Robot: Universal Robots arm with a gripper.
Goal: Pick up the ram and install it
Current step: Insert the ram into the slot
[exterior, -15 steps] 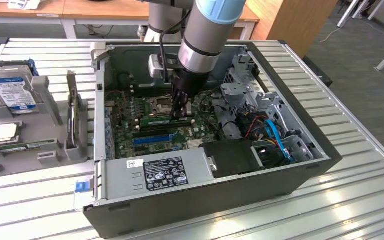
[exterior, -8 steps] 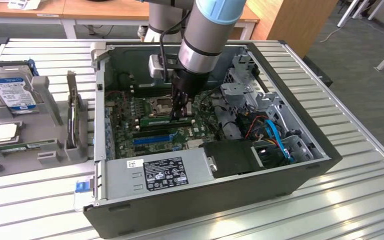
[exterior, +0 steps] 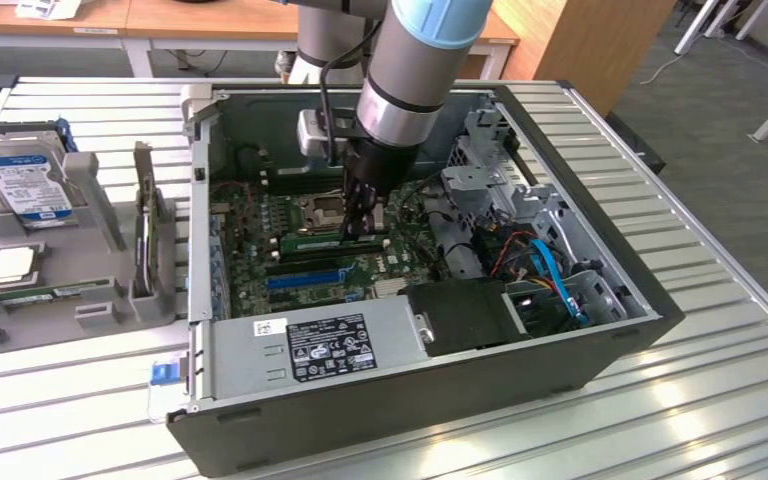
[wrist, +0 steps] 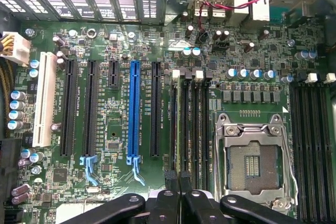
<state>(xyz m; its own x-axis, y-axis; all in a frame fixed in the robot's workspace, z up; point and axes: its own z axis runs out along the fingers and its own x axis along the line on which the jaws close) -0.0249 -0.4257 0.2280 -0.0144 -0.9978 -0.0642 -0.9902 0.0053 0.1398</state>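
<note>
Arm reaches down into the open case on the table. The tool is over the motherboard, its fingers drawn almost together on the top edge of the ram. The ram stands edge-up in one of the memory slots beside the CPU socket. The grip looks to be near one end of the stick, not its middle. Seating depth cannot be judged: the contact edge is sunk out of sight in the slot. The white latch at the far end is visible, but whether it has snapped in is unclear. The near-end latch is hidden under the fingers. Risks as judged: with the hold off-centre, a downward push could drive one end in first and leave the stick tilted or jammed. A slight offset from the slot line could put the load on the slot walls or bend the board. If the notch does not match the key, force could damage the contacts. Releasing before both latches close could leave the ram loose. The open socket sits close by, and a sideways slip could bring a finger against it. In the exterior view the arm covers part of the board behind the tool.
</note>
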